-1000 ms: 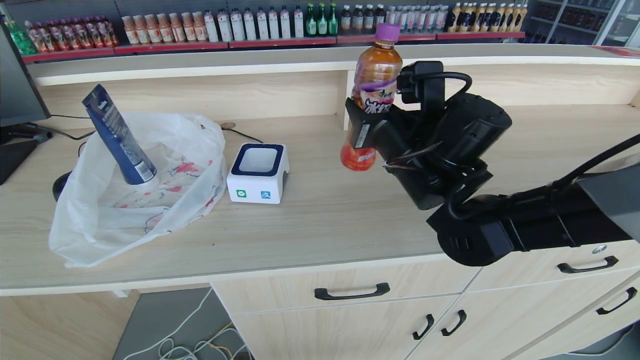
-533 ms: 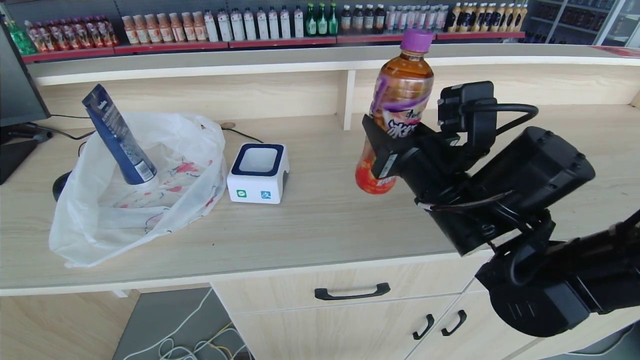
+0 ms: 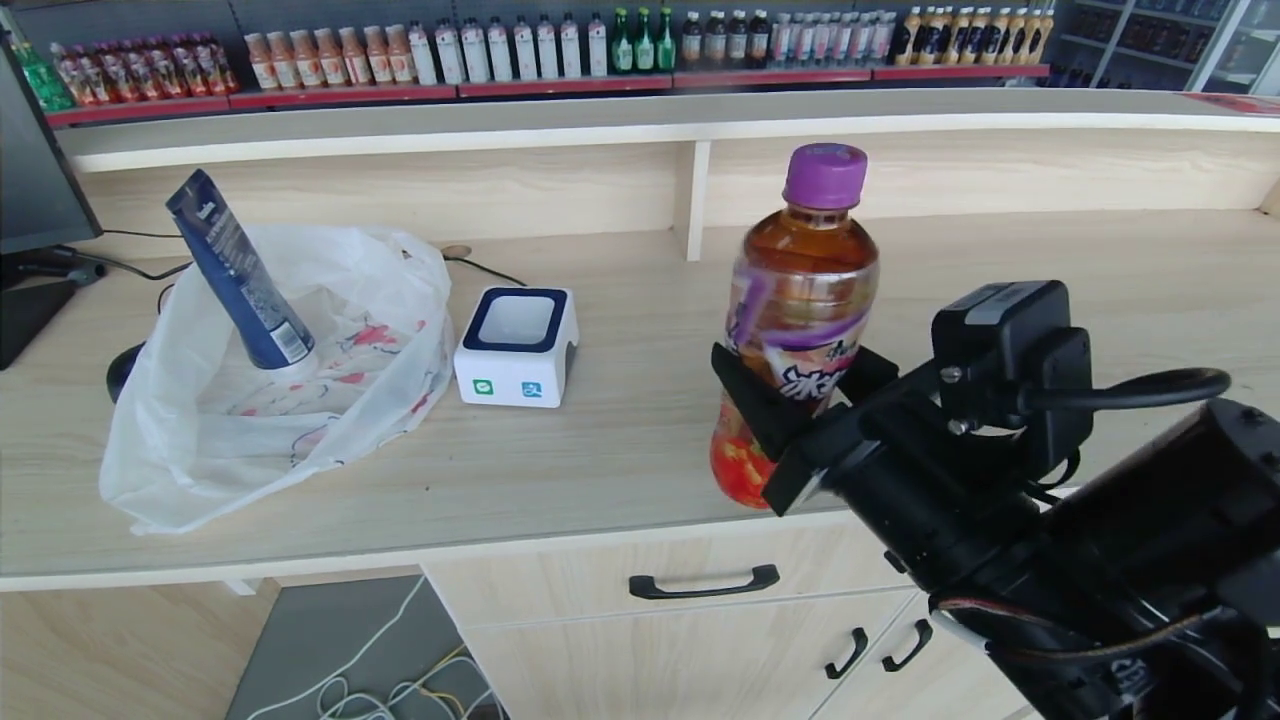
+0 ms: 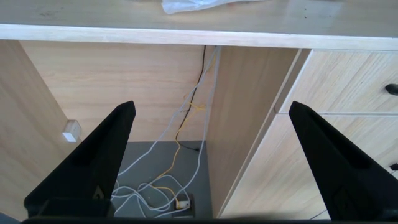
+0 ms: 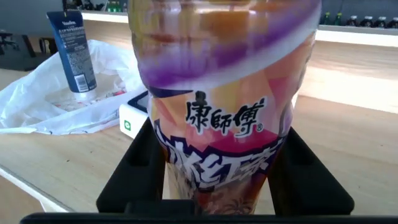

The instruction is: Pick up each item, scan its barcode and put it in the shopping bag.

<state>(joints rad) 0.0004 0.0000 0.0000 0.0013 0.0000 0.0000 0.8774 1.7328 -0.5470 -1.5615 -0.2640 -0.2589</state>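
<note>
Right claw (image 3: pixel 800 388) is gripping a bottle (image 3: pixel 803 290) upright at the wooden counter's (image 3: pixel 620 440) front edge; drink shelves (image 3: pixel 400 93) are lining the back.

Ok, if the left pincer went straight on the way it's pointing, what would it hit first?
Probably the bag or the tube on the counter, or else the raised wooden panel at the back. The left pincer is open with nothing nearer between its fingers, though depth is hard to judge.
</note>
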